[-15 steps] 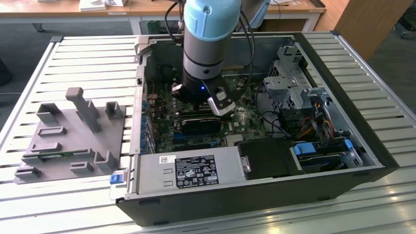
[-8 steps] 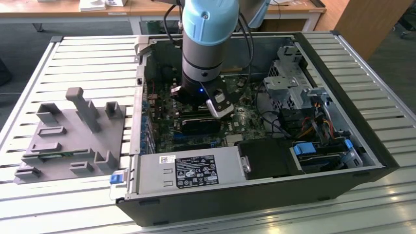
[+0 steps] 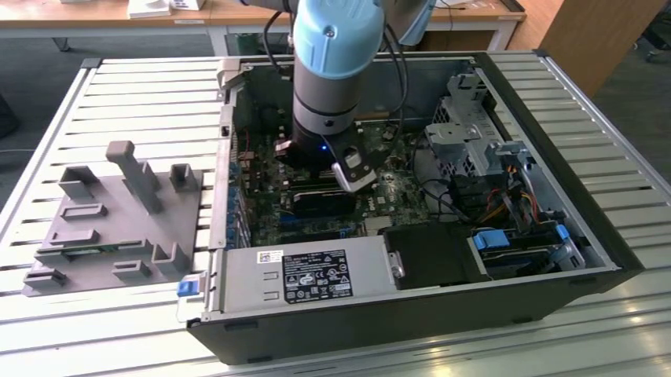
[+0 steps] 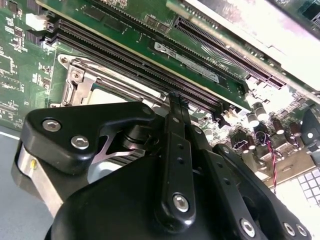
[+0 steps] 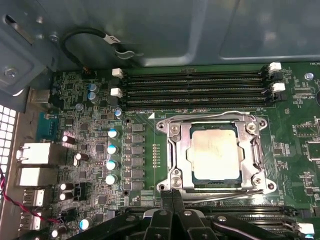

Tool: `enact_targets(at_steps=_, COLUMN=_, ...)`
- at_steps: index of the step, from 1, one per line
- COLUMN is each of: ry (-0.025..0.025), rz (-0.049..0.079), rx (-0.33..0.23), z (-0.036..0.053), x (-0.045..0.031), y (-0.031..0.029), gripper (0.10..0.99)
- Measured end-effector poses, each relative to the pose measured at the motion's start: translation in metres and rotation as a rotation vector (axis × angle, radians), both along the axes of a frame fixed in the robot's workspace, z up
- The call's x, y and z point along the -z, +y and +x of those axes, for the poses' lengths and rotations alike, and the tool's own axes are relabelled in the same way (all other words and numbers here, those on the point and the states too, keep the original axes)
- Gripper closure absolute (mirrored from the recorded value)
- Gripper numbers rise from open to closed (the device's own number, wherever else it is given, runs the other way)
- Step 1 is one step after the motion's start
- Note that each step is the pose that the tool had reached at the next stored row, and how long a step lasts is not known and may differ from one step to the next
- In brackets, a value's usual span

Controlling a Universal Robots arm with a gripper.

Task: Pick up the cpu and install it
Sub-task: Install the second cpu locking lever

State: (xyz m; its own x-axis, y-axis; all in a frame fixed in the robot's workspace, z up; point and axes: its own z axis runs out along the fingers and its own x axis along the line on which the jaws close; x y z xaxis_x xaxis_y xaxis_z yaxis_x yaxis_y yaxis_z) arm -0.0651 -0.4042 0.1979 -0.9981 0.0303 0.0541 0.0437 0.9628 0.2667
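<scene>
A robotics lab or test workshop: an opened desktop computer case [image 3: 419, 236] lies on its side on a slatted metal desk [image 3: 137, 102], its green motherboard [image 5: 90, 150] exposed beneath a pale blue robot arm [image 3: 333, 71]. A grey plastic fixture tray [image 3: 115, 228] sits beside the case, with wooden office desks [image 3: 105, 20] and dark carpet [image 3: 31, 63] behind.

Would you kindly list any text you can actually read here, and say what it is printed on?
None can be read.
Power supply label: print too small.
Cable tag in the first wrist view: marks too blurred.
Memory module sticker in the second wrist view: blurred.
cpu lid: faint, illegible marks.
</scene>
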Motion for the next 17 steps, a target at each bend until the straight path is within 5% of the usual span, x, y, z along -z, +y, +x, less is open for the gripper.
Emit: enact_targets(at_steps=17, ry=0.0000, rz=0.017, rx=0.000, z=-0.0048, x=0.0044, y=0.0017, gripper=0.980)
